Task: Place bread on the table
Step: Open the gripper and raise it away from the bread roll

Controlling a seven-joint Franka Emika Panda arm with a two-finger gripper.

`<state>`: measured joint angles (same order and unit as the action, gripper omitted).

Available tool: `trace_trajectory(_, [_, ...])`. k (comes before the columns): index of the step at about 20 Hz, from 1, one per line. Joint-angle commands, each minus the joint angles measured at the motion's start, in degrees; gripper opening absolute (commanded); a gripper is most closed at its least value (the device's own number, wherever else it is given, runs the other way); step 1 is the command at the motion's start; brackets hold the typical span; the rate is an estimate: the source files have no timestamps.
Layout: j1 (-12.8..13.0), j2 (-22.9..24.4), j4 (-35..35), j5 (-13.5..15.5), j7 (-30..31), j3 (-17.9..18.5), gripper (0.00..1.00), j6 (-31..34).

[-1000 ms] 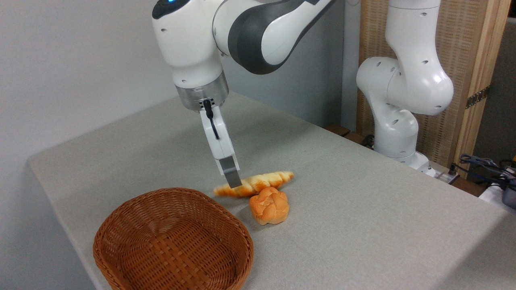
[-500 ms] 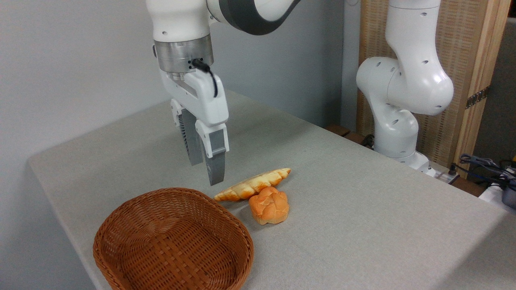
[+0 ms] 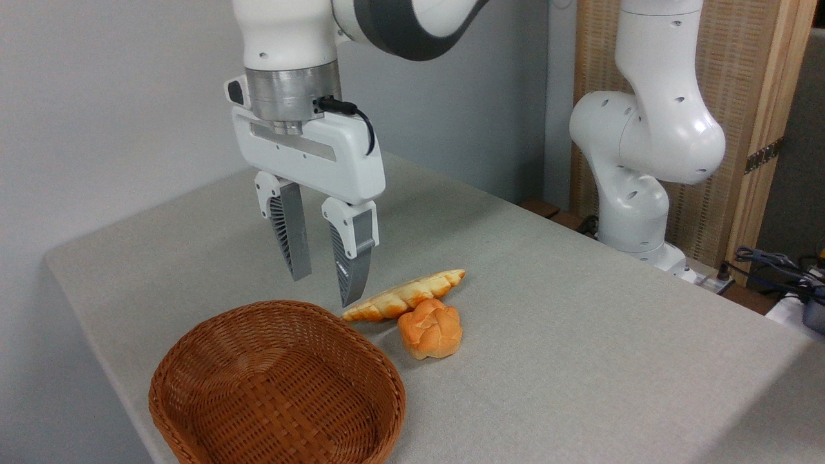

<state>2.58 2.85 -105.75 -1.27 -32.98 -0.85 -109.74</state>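
You are looking at a brown wicker basket (image 3: pixel 277 386) sitting at the near edge of the grey-beige worktop (image 3: pixel 580 335). Just beyond the basket's right rim, the round bun (image 3: pixel 430 328) is lying against the bread (image 3: pixel 405 295), which is resting flat on the worktop. Above the basket's far rim, the end effector (image 3: pixel 324 283) is hanging with fingers spread, gripping nothing. Behind the basket, plain grey walls are standing.

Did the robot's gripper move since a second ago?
Yes. The gripper rose off the bread, turned, and now hangs open, left of the loaf near the basket rim.
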Motion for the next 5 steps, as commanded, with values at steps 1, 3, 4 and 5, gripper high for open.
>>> trace_trajectory(1, [0.32,-0.39,1.16,4.09,-6.03,1.46,1.0,0.23])
trace_trajectory(3, [0.4,-0.39,1.16,3.82,-5.6,1.37,1.0,0.23])
trace_trajectory(4, [0.4,-0.39,1.16,3.74,-5.69,1.37,1.0,0.32])
trace_trajectory(5, [0.4,-0.39,1.16,3.73,-5.69,1.46,1.0,0.32])
